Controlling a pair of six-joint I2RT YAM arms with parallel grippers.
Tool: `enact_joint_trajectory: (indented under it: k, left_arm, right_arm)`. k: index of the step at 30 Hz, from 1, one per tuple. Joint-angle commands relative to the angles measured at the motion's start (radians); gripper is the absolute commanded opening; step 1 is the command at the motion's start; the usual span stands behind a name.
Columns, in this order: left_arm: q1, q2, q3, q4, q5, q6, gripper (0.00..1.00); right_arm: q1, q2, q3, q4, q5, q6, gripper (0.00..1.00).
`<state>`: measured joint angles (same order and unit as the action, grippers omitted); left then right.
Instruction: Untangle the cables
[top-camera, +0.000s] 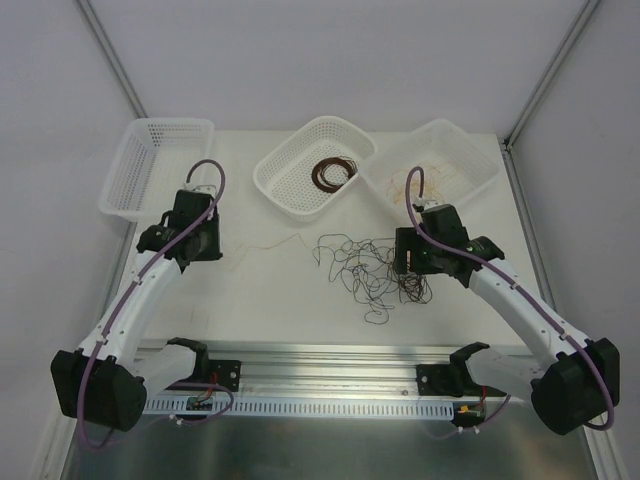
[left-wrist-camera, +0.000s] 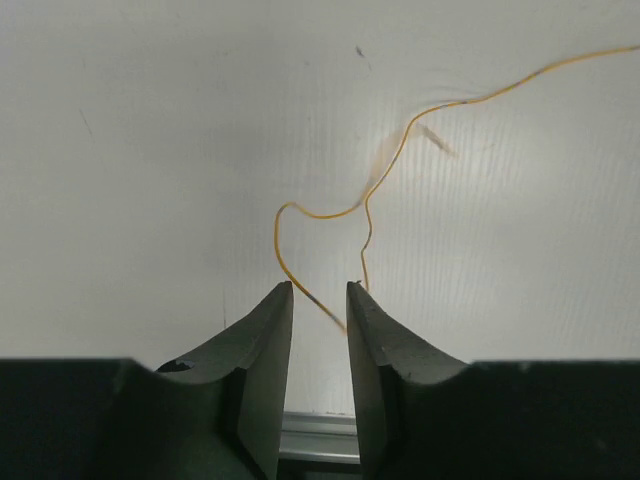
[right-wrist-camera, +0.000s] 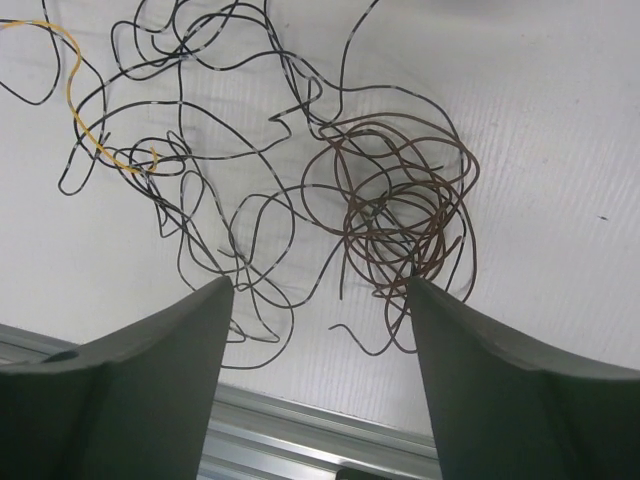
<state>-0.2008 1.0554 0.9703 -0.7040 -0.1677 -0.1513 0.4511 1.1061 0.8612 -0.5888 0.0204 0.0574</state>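
We are sorting the cable tangle (top-camera: 375, 268) lying right of the worktop's (top-camera: 270, 295) centre, hovering the wide-spread right tool (right-wrist-camera: 320, 287) over its brown coil (right-wrist-camera: 395, 205), with the left tool (left-wrist-camera: 319, 287) barely parted high above a yellow wire (left-wrist-camera: 318, 216), and the next move is probably calling for a clean pinch on one strand.

Three white mesh baskets (top-camera: 125, 190) (top-camera: 268, 185) (top-camera: 475, 165) stand along the white table's (top-camera: 270, 295) far edge.

Table (top-camera: 250, 300): left basket (top-camera: 120, 185), middle basket (top-camera: 268, 185) and right basket (top-camera: 480, 160) stand in a row at the back.
Coil of cable (top-camera: 333, 172): lies in the middle basket.
Tangle of cables (top-camera: 375, 265): lies on the table, in front of the middle and right baskets.
Loose cable (left-wrist-camera: 322, 217): lies left of the tangle and well below the tips of the left gripper (left-wrist-camera: 319, 287).
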Motion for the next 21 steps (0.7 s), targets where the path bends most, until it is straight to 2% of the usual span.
enact_joint_trajectory:
  k: [1,3,4,7,11,16,21]
  left_arm:
    - [0.008,0.034,-0.039,0.021,0.014,-0.090,0.31]
    - [0.009,0.052,-0.033,0.026,0.054,-0.100,0.50]
    - [0.008,0.063,-0.016,0.029,0.078,-0.105,0.66]
    - [0.003,0.077,0.042,0.041,0.201,-0.189,0.88]
    - [-0.064,0.123,0.076,0.086,0.263,-0.399,0.90]
    - [-0.242,0.257,0.074,0.245,0.224,-0.589,0.87]
    - [-0.310,0.423,0.082,0.359,0.200,-0.754,0.81]
  right_arm:
    - [0.004,-0.015,0.036,-0.028,0.032,-0.030,0.77]
    - [0.006,-0.012,0.038,-0.035,0.029,-0.034,0.79]
    - [0.008,-0.014,0.039,-0.039,0.029,-0.037,0.79]
    - [0.012,-0.015,0.051,-0.054,0.044,-0.045,0.80]
    - [0.017,-0.026,0.052,-0.051,0.041,-0.044,0.80]
    - [0.023,-0.020,0.048,-0.042,0.044,-0.041,0.81]
    - [0.021,-0.017,0.042,-0.025,0.035,-0.042,0.82]
